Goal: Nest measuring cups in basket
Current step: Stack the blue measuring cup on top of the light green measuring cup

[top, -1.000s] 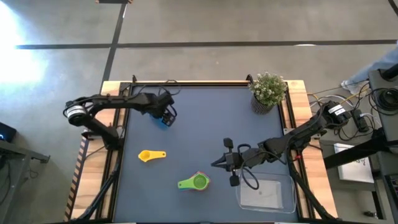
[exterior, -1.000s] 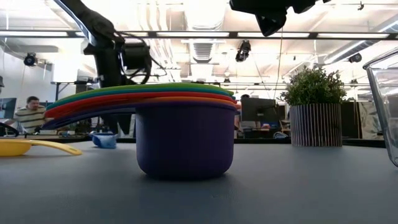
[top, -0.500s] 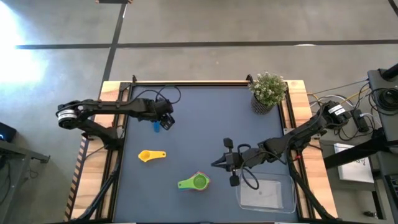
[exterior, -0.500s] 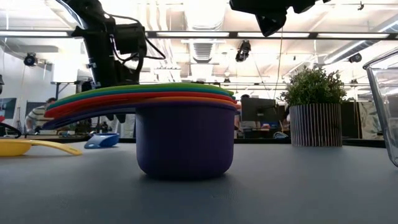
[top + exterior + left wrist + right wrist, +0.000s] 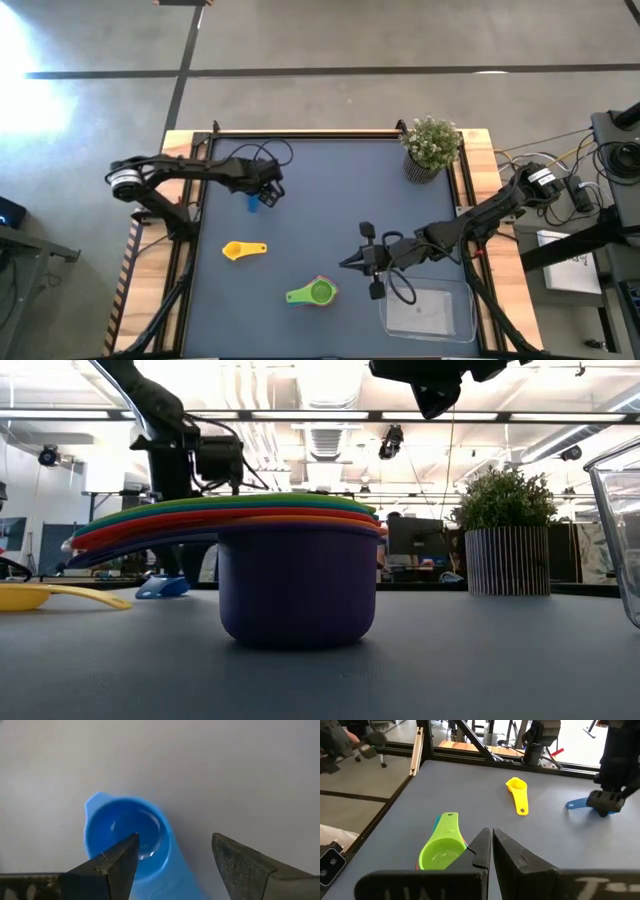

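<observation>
The clear basket [image 5: 430, 312] lies at the table's near right corner with no cup in it, so the main risk, as I judge it, is carrying the nested stack [image 5: 318, 292], green cup uppermost near the near edge, across without its loosely seated cups sliding apart. The left gripper [image 5: 172, 862] hovers with fingers apart over the small blue cup [image 5: 127, 837] toward the far left corner; closing off-centre could flick it away. The right gripper [image 5: 362, 262], fingers together, waits above mid-table, and the yellow cup [image 5: 242, 250] lies left of the stack.
</observation>
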You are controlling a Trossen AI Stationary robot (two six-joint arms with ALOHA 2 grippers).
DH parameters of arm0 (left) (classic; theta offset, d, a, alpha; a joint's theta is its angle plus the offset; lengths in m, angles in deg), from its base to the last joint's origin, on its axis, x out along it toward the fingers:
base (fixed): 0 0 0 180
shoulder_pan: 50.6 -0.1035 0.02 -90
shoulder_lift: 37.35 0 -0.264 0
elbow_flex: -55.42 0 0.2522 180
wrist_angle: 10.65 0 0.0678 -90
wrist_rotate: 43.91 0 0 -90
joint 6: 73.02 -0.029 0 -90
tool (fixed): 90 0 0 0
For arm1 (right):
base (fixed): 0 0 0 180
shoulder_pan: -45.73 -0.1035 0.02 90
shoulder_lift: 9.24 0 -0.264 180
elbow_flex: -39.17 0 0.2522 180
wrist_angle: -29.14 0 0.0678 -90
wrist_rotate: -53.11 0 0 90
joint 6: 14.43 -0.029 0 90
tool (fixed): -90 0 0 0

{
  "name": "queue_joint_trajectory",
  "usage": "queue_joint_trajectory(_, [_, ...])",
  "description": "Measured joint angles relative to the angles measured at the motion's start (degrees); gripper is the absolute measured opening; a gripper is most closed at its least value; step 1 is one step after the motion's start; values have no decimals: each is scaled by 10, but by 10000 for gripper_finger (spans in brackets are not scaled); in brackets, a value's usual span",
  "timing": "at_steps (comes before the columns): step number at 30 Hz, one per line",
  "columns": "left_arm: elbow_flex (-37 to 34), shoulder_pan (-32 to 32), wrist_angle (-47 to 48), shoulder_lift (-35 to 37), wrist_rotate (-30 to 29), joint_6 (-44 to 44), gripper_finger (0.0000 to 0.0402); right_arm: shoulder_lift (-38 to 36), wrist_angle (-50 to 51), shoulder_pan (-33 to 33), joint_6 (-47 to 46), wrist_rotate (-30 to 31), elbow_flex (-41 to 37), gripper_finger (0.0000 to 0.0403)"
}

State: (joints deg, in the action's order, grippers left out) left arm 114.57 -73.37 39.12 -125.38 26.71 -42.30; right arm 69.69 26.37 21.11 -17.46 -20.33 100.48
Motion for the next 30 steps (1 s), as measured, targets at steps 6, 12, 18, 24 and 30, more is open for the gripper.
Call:
queue_joint_trajectory(6, [-10,-23,-31,-14,26,-24,199,14,0,0,0,0,0,9])
queue_joint_trajectory(12, [-11,-22,-30,-13,35,-68,38,21,-3,1,5,0,0,9])
queue_joint_trajectory(18, [-11,-2,-20,11,81,-134,15,21,-3,1,2,0,0,9])
queue_joint_trajectory(24, [28,85,58,54,81,-124,5,21,-3,3,5,2,0,9])
queue_joint_trajectory(30, [129,217,145,81,63,-80,2,21,-4,3,2,21,0,9])
